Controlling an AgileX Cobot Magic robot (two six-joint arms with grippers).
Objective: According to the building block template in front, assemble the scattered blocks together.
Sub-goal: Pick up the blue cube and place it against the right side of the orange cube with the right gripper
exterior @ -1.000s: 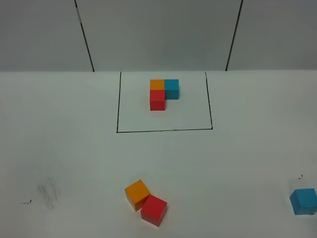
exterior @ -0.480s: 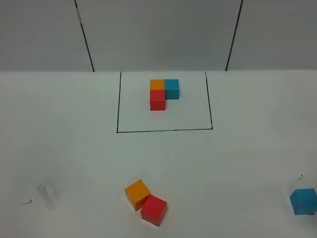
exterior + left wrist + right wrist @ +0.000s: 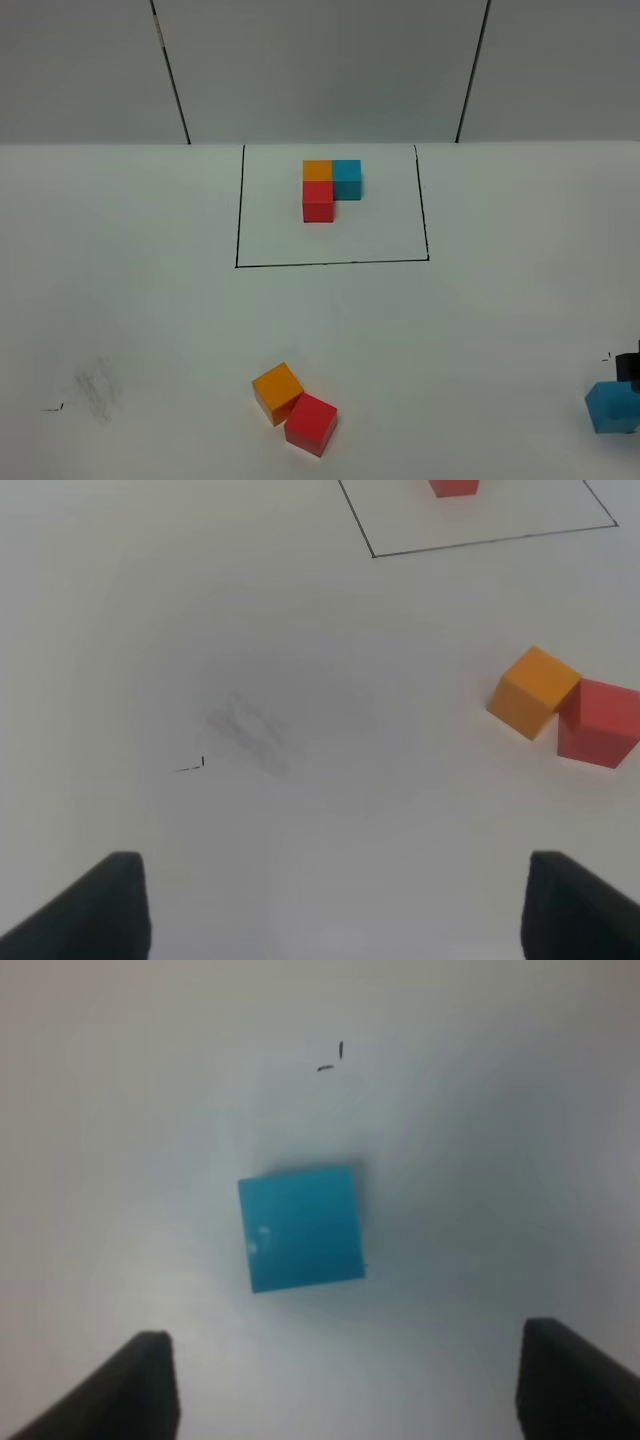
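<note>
The building block template is an L of orange, blue and red cubes inside a thin black frame at the back. Of the scattered blocks, the orange cube and red cube touch near the front. The blue cube sits alone at the far right. My right gripper hovers open over the blue cube, which lies ahead of the fingertips, not between them. My left gripper is open and holds nothing. The orange cube and red cube lie off to its side.
A grey smudge and a small pen mark are on the white table at front left. Another small mark lies just beyond the blue cube. A dark part of the right arm shows at the right edge.
A dark part of the right arm has come into the exterior view at the right edge, just above the blue cube. The cubes have not moved.
</note>
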